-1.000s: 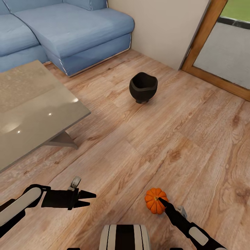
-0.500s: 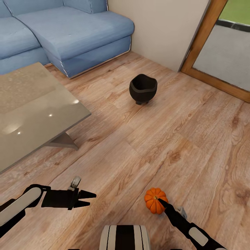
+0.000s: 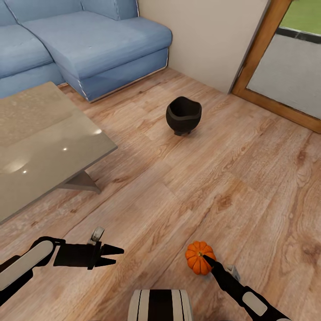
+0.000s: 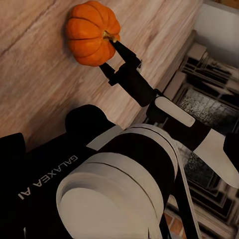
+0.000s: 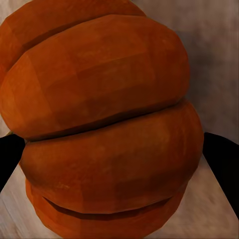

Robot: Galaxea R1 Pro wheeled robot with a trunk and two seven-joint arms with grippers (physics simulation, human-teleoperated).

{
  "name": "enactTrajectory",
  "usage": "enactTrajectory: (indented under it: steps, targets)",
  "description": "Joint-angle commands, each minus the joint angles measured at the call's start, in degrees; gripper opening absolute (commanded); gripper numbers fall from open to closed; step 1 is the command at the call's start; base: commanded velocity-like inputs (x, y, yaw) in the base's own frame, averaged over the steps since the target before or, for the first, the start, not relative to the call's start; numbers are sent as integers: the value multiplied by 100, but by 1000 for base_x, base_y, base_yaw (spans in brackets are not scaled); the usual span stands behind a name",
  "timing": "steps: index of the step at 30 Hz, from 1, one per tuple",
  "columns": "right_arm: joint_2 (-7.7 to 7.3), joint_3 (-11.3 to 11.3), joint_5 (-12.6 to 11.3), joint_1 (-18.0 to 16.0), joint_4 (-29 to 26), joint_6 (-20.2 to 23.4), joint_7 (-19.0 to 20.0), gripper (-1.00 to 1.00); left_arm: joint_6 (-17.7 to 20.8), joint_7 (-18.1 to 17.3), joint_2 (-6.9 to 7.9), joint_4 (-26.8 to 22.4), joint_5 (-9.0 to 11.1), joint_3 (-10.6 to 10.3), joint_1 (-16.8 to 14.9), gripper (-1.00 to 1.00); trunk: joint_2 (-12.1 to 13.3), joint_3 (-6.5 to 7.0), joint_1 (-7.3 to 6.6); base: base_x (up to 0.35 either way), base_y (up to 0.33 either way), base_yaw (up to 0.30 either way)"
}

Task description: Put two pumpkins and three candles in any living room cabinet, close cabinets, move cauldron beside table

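Head camera looking down over a living-room floor with both arms low in the picture.

The right end effector (image 3: 206, 258) is closing its black fingers on a small orange pumpkin (image 3: 199, 257) over the wooden floor (image 3: 249, 187). The left end effector (image 3: 117, 256) is hanging above the floor with its pointed fingers slightly parted, holding nothing. Farther off, a black cauldron (image 3: 183, 115) is standing upright on the floor, well apart from the glossy grey-olive table (image 3: 40, 142) at the left. A blue sofa (image 3: 84, 44) is sitting behind the table, and a wood-framed door (image 3: 267, 53) is showing at the right.
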Motion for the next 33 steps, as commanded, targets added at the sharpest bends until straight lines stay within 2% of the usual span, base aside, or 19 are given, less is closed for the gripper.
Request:
enactTrajectory:
  steps: [1,33]
  targets:
    - [-3,25,-62,-2,1,35,9,-100,-3,-56,4,3,-41,-13,-6,100,-1,-3,-1,0,0,0]
    - [-3,25,-49,-2,-8,84,-36,-100,-3,-47,-5,3,-85,-13,-6,100,41,706,-83,0,0,0]
